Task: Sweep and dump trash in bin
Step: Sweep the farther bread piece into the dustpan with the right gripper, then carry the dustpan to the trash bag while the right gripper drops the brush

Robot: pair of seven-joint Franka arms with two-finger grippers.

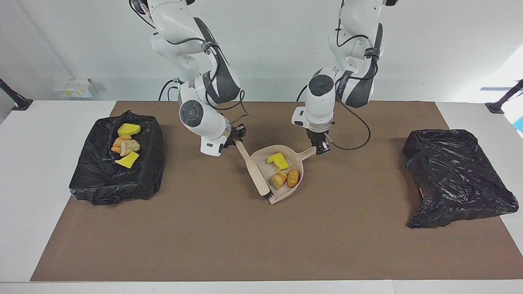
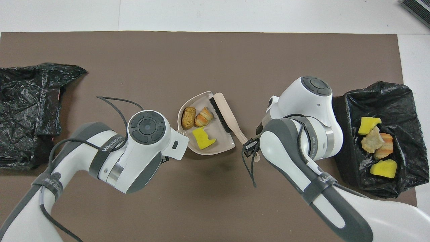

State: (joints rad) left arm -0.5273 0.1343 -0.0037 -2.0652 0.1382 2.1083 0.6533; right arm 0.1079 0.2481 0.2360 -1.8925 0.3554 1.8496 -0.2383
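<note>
A beige dustpan [image 1: 297,165] [image 2: 188,134] lies mid-table. It holds trash: a yellow spongy chunk [image 1: 278,160] [image 2: 203,138], an orange-striped lump [image 1: 280,179] [image 2: 204,116] and a brown lump [image 1: 293,177] [image 2: 188,118]. My left gripper [image 1: 320,148] is shut on the dustpan's handle; the arm hides it in the overhead view. My right gripper [image 1: 238,141] is shut on the handle of a beige brush [image 1: 255,171] [image 2: 226,116], whose bristles rest against the pan's edge beside the lumps. The black-lined bin [image 1: 151,163] [image 2: 342,134] at the right arm's end holds several more scraps.
A crumpled black bag [image 1: 453,175] [image 2: 27,107] lies at the left arm's end of the brown mat [image 1: 245,245]. White table shows around the mat's edges.
</note>
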